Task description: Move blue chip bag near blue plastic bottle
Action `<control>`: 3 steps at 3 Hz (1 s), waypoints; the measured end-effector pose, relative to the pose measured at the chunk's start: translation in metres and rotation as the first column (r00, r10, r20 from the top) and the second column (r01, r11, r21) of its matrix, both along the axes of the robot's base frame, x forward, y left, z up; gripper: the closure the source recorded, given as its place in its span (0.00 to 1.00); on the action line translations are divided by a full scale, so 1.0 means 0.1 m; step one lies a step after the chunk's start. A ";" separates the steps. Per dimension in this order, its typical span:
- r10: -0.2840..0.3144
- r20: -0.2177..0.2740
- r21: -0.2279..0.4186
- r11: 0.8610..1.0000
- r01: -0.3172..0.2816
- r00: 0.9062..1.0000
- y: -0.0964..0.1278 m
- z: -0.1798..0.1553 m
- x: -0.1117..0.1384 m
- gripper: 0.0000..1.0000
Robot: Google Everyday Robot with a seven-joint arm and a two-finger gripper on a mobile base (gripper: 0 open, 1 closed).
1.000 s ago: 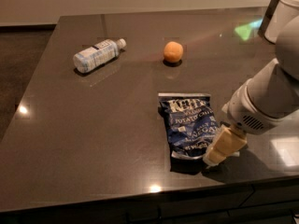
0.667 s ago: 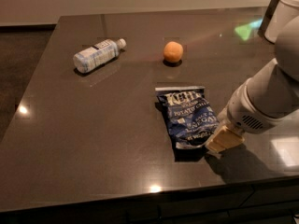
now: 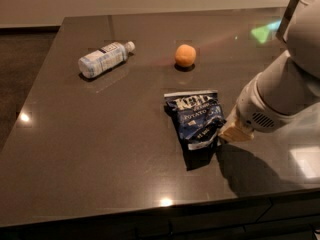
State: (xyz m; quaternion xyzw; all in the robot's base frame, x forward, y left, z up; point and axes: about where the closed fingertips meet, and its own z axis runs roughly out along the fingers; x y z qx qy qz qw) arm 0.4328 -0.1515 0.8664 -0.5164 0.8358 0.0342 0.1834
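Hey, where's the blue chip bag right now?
Camera view: the chip bag is right of centre on the table, just below the orange, with the gripper gripping its right edge.

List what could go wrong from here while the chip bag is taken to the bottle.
1. The gripper meets the blue chip bag only at one corner, so the bag may slip free or swing.
2. The blue plastic bottle lies on its side; a bump from the bag could roll it away.
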 end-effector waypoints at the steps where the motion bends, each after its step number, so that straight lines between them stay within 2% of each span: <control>1: 0.039 0.031 0.031 0.999 -0.040 0.999 0.19 0.15 0.14 1.00; 2: 0.090 0.080 0.080 0.992 -0.096 0.993 0.47 0.31 0.30 1.00; 3: 0.130 0.135 0.133 0.980 -0.148 0.982 0.78 0.46 0.50 1.00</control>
